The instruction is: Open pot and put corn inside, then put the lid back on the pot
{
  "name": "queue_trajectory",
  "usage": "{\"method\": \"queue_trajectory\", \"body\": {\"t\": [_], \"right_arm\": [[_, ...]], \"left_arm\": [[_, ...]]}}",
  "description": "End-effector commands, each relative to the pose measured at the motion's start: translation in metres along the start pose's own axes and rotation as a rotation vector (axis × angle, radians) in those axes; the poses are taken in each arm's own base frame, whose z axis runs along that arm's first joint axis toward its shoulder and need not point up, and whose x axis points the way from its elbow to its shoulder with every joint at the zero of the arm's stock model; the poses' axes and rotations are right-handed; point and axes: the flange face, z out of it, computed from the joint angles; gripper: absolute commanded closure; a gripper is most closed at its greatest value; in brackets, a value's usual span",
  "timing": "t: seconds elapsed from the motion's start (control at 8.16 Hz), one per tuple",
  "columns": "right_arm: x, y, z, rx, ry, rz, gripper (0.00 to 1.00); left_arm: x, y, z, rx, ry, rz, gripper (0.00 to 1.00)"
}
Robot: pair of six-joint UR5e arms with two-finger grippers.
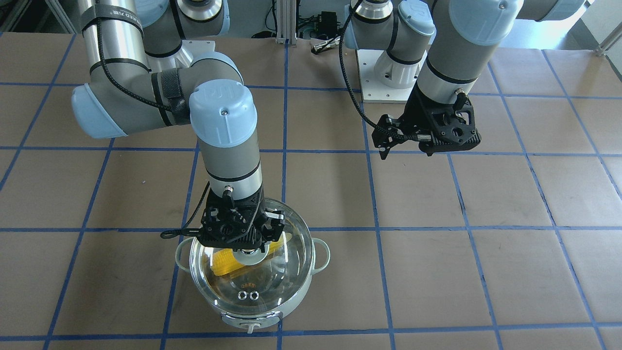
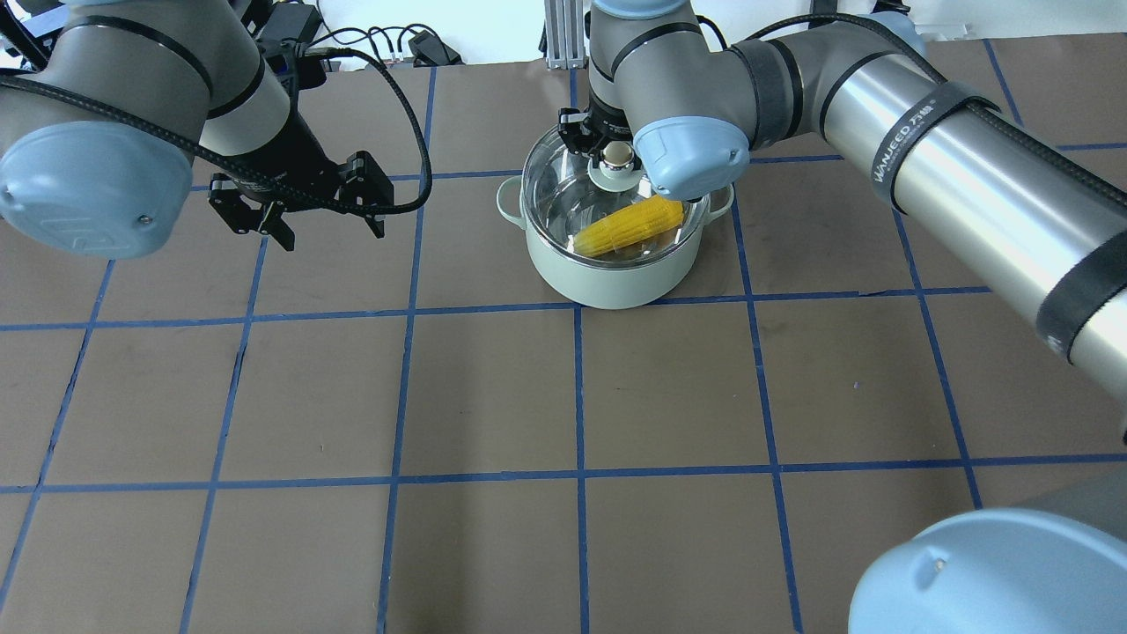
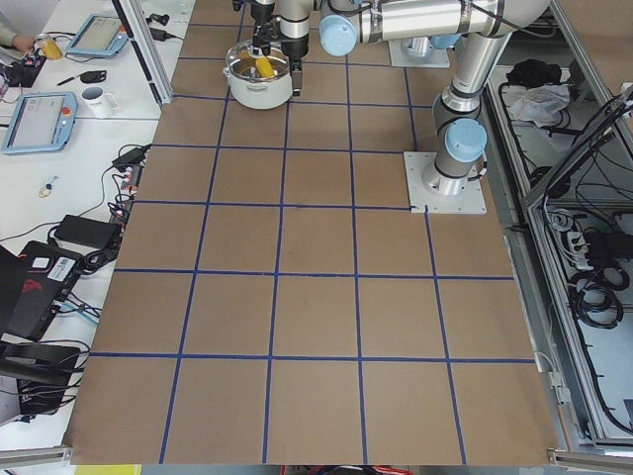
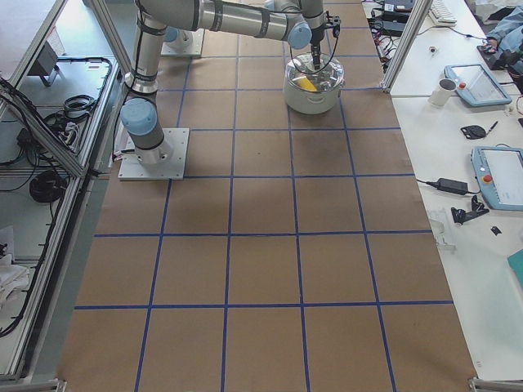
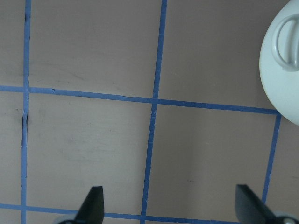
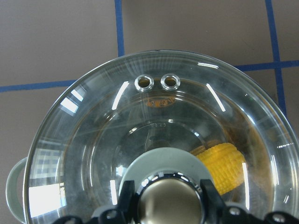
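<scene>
The mint-green pot (image 2: 607, 282) stands at the table's far middle; its wall also shows in the front view (image 1: 302, 302) and its handle in the left wrist view (image 5: 286, 44). The yellow corn (image 2: 629, 227) lies inside it, seen through the glass (image 6: 224, 165). The clear lid (image 6: 93, 140) covers the pot's mouth (image 1: 272, 287). My right gripper (image 6: 168, 200) is shut on the lid's ball knob (image 2: 619, 157) from above. I cannot tell whether the lid rests on the rim. My left gripper (image 2: 333, 236) is open and empty, above bare table to the pot's left (image 5: 170, 207).
Brown paper with a blue tape grid (image 2: 577, 396) covers the table. The left arm's base plate (image 3: 445, 183) and the right arm's (image 4: 155, 155) stand at the robot's side. Side benches hold tablets (image 4: 500, 175) and a mug (image 4: 442, 91).
</scene>
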Motion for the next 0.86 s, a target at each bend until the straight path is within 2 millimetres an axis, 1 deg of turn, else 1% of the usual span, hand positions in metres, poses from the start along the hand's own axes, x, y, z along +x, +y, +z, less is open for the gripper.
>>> {"method": "queue_trajectory", "body": {"t": [0.0, 0.49, 0.74], "right_arm": [[-0.0004, -0.0006, 0.0036, -0.002, 0.001, -0.001, 0.71], [-0.0004, -0.0006, 0.0047, -0.003, 0.001, 0.003, 0.71], [0.0000, -0.0001, 0.0020, -0.004, 0.003, 0.011, 0.71]], "left_arm": [[0.0000, 0.0002, 0.0008, -0.002, 0.000, 0.000, 0.00], [-0.0004, 0.0007, 0.0023, -0.004, -0.004, 0.000, 0.00], [-0.0005, 0.0010, 0.0031, -0.006, -0.004, 0.000, 0.00]]}}
